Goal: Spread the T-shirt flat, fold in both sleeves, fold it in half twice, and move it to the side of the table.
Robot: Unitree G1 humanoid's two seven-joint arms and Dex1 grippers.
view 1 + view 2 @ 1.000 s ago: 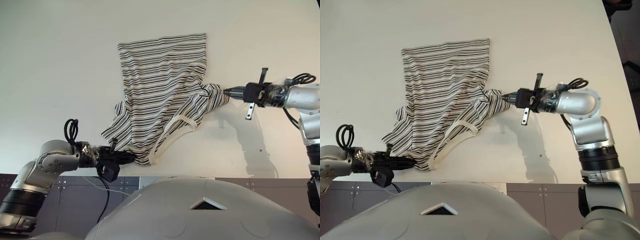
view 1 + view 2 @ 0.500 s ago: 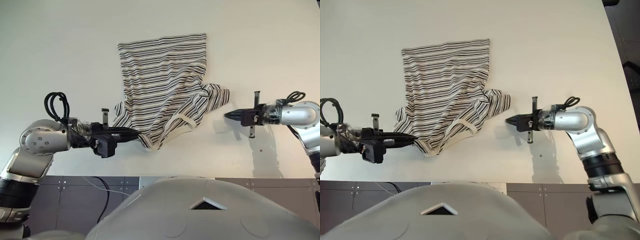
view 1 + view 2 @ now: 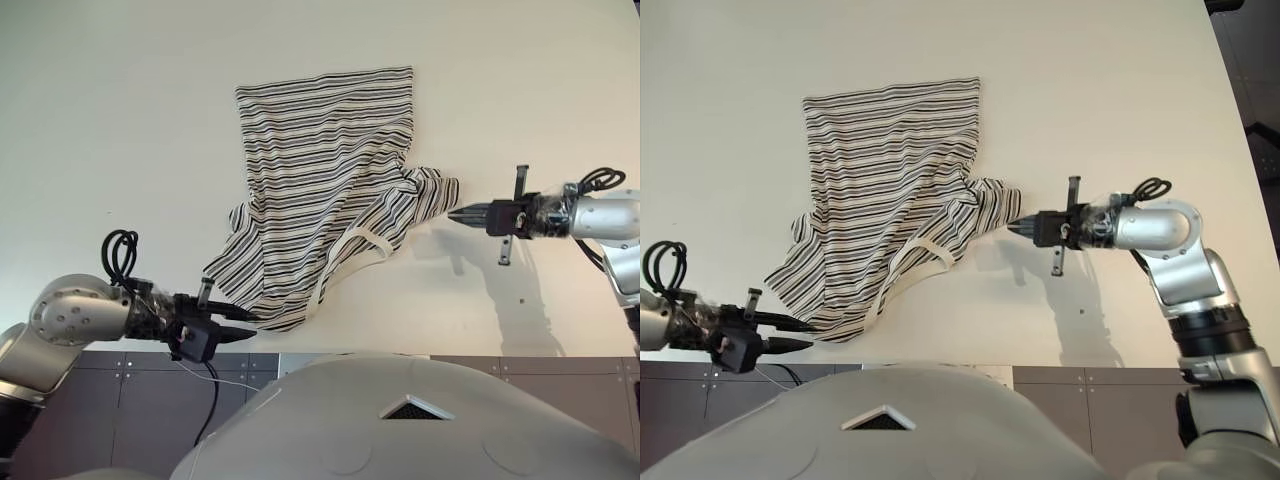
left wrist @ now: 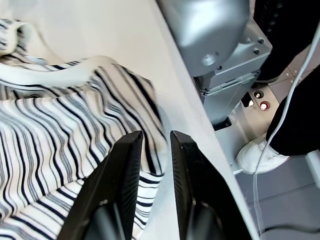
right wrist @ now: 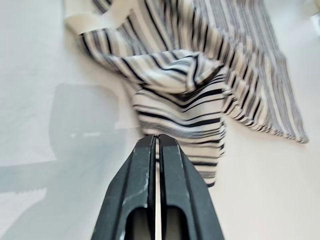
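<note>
The striped T-shirt lies rumpled on the white table, hem at the far side and white collar toward me. Its near half is bunched, with one sleeve sticking out to the right. My left gripper is low at the table's near edge with its fingers apart, at the shirt's near left corner; in the left wrist view the striped cloth lies just past the fingertips. My right gripper is shut and holds nothing, its tip just short of the sleeve.
The table's near edge runs just behind the left gripper, with dark cabinet fronts and a hanging cable below. Bare tabletop lies to the left, right and far side of the shirt. The table's right edge is close to the right arm.
The left gripper, raised over the near cloth half a second ago, has dropped back to the near edge and the shirt's corner is spread out there again. The right gripper has moved back toward the sleeve.
</note>
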